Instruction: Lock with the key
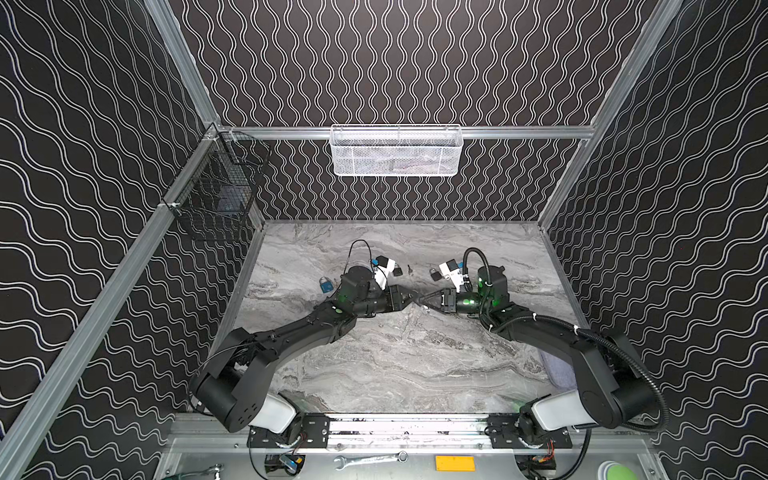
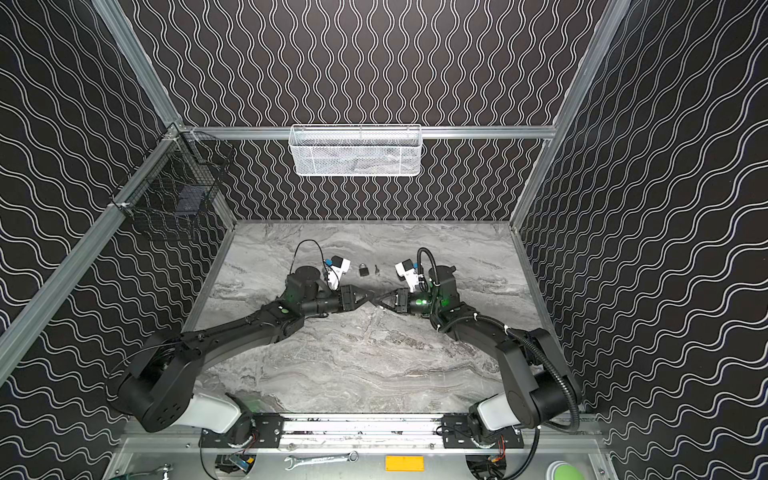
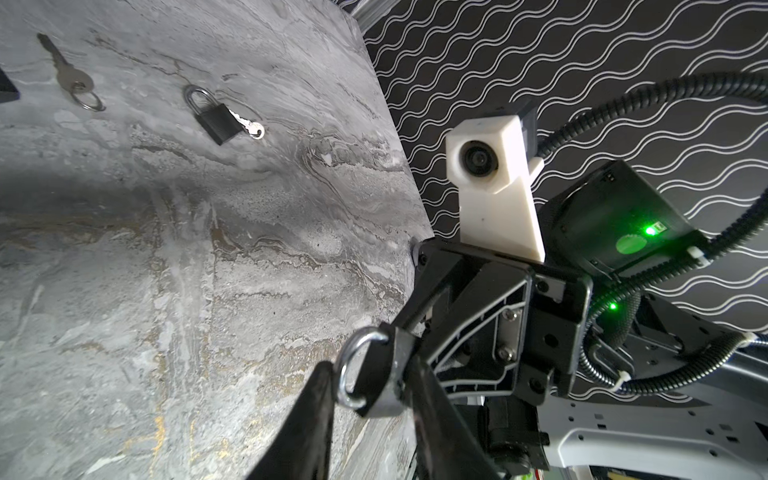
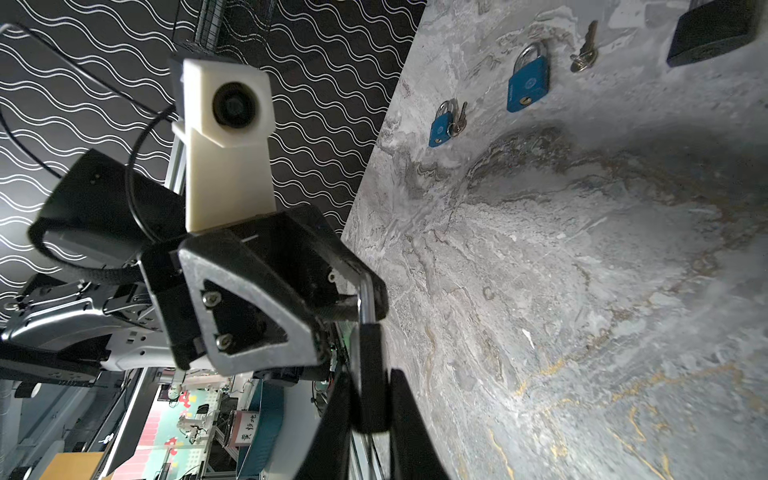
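A black padlock (image 4: 370, 357) with a silver shackle (image 3: 347, 365) hangs above the middle of the marble table (image 1: 395, 365). My right gripper (image 4: 372, 386) is shut on its body. My left gripper (image 3: 368, 370) faces it, meeting it in both top views (image 1: 413, 300) (image 2: 369, 296). Its jaws stand apart on either side of the shackle end, so it is open. I see no key in this padlock. A loose silver key (image 3: 70, 79) on a ring (image 2: 377, 269) lies on the table behind the grippers.
Behind the grippers lie a black padlock with a key beside it (image 3: 216, 120), two blue padlocks (image 4: 528, 83) (image 4: 441, 124) and another key (image 4: 584, 58). One blue padlock (image 1: 325, 284) lies left of my left arm. A white basket (image 1: 397, 151) and a black one (image 1: 216, 187) hang on the walls.
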`<action>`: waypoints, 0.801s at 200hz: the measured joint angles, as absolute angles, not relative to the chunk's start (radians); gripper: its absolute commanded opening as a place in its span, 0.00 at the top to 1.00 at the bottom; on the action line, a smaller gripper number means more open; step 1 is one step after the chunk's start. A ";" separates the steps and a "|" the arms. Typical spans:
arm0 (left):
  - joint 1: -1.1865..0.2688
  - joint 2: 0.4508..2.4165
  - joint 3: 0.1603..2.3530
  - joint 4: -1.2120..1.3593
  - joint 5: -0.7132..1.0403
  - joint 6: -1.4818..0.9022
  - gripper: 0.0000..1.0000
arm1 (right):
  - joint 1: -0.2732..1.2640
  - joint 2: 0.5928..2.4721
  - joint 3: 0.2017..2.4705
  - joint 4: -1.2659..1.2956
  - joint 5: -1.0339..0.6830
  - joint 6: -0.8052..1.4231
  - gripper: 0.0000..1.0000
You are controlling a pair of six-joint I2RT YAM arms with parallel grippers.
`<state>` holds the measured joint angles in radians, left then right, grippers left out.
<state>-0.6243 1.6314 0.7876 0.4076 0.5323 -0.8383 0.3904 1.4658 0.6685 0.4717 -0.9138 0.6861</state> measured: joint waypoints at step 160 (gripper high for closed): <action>-0.616 1.765 0.830 0.596 0.597 -0.911 1.00 | 0.369 1.413 0.648 0.442 -0.887 0.670 1.00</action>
<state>-0.6155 1.7653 0.8303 0.5961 0.5972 -0.9108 0.3687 1.4128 0.6479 0.4419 -0.8871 0.6704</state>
